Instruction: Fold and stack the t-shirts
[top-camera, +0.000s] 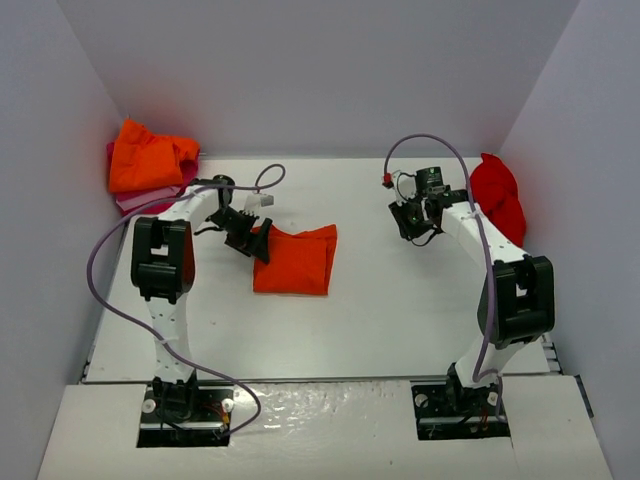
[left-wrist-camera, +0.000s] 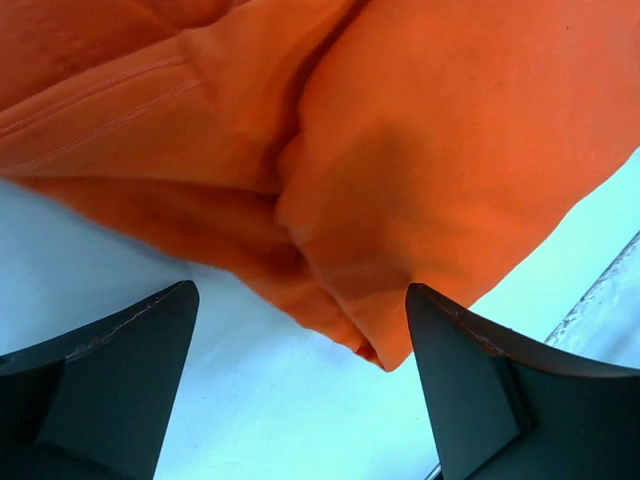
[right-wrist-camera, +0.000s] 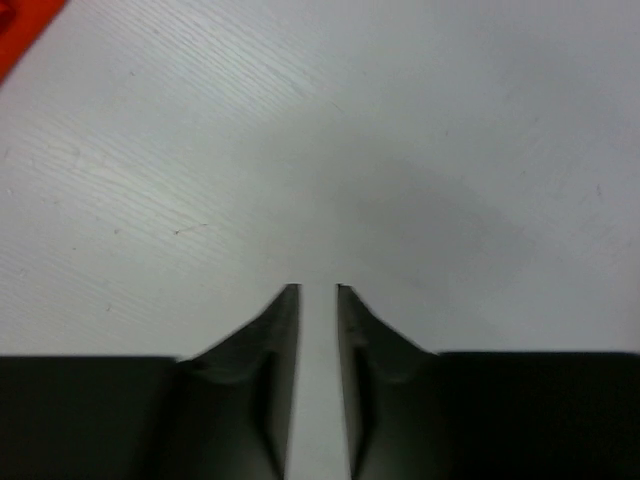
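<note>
A folded orange-red t-shirt (top-camera: 295, 260) lies mid-table. My left gripper (top-camera: 256, 240) is at its far left corner. In the left wrist view the gripper (left-wrist-camera: 300, 335) is open wide, and a folded corner of the shirt (left-wrist-camera: 420, 170) hangs just ahead of the gap, not clamped. My right gripper (top-camera: 412, 220) hovers over bare table to the right of the shirt. In its own view the gripper (right-wrist-camera: 318, 290) has its fingers almost together with nothing between them. A sliver of the shirt (right-wrist-camera: 18, 25) shows at the top left there.
An orange t-shirt (top-camera: 148, 155) lies crumpled on a pink one (top-camera: 135, 198) at the back left corner. A red t-shirt (top-camera: 497, 195) lies bunched against the right wall. White walls enclose the table (top-camera: 400, 310) on three sides.
</note>
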